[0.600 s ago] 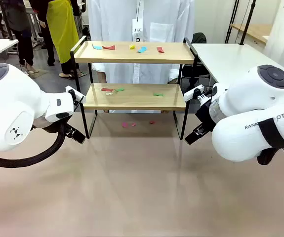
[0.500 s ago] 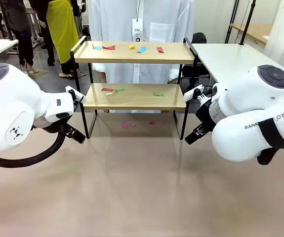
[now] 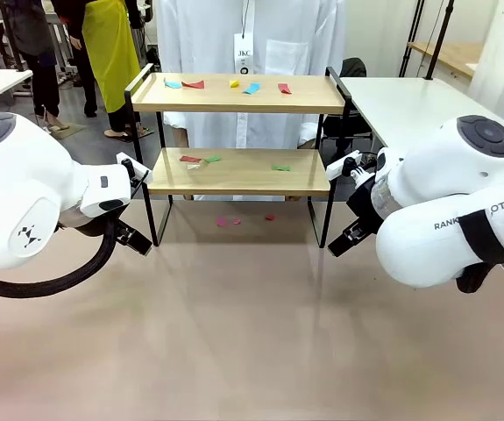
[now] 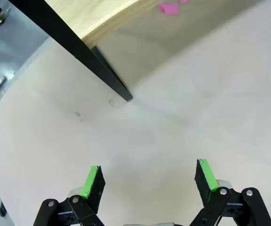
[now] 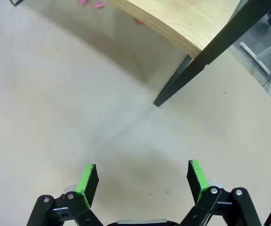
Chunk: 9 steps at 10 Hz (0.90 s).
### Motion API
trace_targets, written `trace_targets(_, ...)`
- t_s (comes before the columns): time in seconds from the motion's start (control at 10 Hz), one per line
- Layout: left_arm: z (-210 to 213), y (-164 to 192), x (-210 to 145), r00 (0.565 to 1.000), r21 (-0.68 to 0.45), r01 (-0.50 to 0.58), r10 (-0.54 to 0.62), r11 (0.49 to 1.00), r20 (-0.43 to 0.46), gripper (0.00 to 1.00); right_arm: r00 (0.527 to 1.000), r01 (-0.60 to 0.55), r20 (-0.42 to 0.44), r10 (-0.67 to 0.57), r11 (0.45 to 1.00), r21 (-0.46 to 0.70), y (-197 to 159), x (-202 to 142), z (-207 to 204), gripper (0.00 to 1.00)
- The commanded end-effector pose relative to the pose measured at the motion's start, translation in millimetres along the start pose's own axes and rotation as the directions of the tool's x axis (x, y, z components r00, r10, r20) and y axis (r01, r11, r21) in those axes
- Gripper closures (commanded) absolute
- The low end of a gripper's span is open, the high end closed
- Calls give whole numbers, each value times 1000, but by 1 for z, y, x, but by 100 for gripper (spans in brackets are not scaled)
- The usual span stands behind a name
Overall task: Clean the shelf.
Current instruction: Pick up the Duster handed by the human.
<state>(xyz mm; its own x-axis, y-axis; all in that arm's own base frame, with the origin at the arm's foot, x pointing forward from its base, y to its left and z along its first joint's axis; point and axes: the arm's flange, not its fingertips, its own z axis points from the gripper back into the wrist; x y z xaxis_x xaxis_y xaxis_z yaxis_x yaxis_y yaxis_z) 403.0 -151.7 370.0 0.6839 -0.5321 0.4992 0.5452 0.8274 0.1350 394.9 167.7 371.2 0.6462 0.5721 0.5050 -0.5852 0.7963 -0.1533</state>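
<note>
Both end effectors are open and empty, hovering low over the table point(image 3: 252, 333). The shelf point(image 3: 243, 186) stands just ahead of them. One of its black front legs is beyond the left end effector point(image 4: 149, 175), and the opposite front leg is beyond the right end effector point(image 5: 142, 173). Coloured paper scraps point(image 3: 252, 88) lie on both boards, and a few pink ones point(image 3: 228, 222) lie on the table under the shelf, farther ahead. Cleaning looks not yet begun, so this seems the approach step. The next move likely calls for one end effector to clear the side rail, reach over a board, and come down squarely on a thin, flat scrap to pinch it.
</note>
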Motion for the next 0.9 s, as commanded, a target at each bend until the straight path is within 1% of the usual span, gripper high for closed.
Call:
trace_targets(0.0,0,0,0,1000,0,0,0,1000,0,0,1000,1,0,-1,1000,0,0,0,0,0)
trace_targets(0.2,0,0,0,1000,0,0,0,1000,0,0,1000,0,0,0,1000,0,0,0,0,0)
trace_targets(0.3,20,17,9,1000,-32,16,-15,999,20,0,1000,-20,23,19,1000,19,-9,22,17,0)
trace_targets(0.4,41,31,16,998,-83,46,-44,995,33,0,999,5,45,-8,999,47,-23,38,39,0)
trace_targets(0.5,62,51,23,998,-90,41,-36,995,49,0,997,1,75,-7,997,79,-39,50,64,0)
trace_targets(0.6,82,67,30,996,-145,67,-57,987,66,0,993,10,113,-19,996,84,-55,55,89,0)
trace_targets(0.7,99,84,30,992,-204,115,-102,972,74,0,988,2,154,-18,995,103,-73,53,111,0)
trace_targets(0.8,115,108,29,982,-267,187,-169,945,89,0,978,-29,206,0,990,136,-97,48,133,0)
